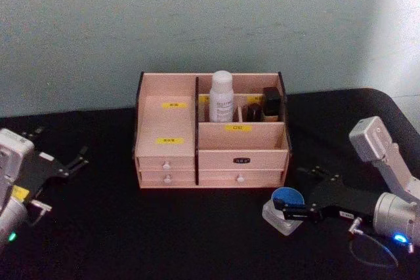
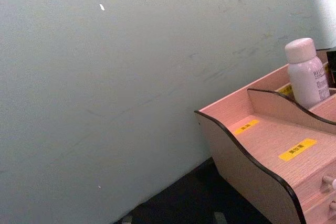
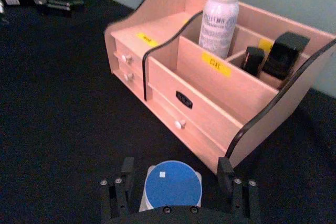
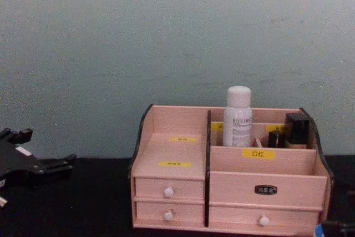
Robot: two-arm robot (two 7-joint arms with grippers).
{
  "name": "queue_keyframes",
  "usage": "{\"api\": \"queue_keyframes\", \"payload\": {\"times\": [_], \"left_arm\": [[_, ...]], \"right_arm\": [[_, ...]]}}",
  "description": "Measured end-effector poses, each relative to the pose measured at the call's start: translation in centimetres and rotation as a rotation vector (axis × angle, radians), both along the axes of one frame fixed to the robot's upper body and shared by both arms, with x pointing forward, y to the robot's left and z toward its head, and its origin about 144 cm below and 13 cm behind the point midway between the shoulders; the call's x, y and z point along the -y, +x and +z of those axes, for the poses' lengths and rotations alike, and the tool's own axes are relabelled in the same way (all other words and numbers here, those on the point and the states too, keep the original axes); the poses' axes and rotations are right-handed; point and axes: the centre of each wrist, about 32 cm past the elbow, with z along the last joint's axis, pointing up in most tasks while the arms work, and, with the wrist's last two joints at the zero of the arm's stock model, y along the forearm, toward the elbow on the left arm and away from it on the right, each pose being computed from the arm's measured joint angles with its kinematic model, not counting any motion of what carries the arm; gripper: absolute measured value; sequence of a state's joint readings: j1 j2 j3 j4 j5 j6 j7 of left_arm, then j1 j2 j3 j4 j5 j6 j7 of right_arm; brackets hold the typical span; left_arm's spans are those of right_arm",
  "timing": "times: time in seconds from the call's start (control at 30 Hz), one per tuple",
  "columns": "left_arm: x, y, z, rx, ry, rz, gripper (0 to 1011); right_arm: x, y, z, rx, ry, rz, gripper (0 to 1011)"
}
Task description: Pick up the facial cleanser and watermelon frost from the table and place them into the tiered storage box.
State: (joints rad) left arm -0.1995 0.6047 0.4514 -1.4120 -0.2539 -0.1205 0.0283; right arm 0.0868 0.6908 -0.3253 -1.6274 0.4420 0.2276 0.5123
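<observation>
The watermelon frost (image 3: 173,186) sits on the black table (image 1: 98,227) just before the tiered storage box's (image 1: 167,122) front right corner, between the spread fingers of the right gripper (image 3: 175,167), which appear to stand a little clear of its sides. The facial cleanser (image 1: 222,96) stands upright in the box's rear right compartment, near small black bottles (image 1: 272,101). The left gripper (image 1: 80,157) rests low at the table's left, well apart; it is spread open.
</observation>
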Motion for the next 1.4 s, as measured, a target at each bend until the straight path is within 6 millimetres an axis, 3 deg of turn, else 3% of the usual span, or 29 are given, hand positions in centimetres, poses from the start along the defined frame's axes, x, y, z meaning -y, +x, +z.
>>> {"api": "queue_keyframes", "payload": {"times": [1.4], "left_arm": [[0.0,0.0,0.0,0.000,0.000,0.000,1001]], "right_arm": [[-0.6,1.2,-1.6,-0.101,-0.041,-0.011,1002]]}}
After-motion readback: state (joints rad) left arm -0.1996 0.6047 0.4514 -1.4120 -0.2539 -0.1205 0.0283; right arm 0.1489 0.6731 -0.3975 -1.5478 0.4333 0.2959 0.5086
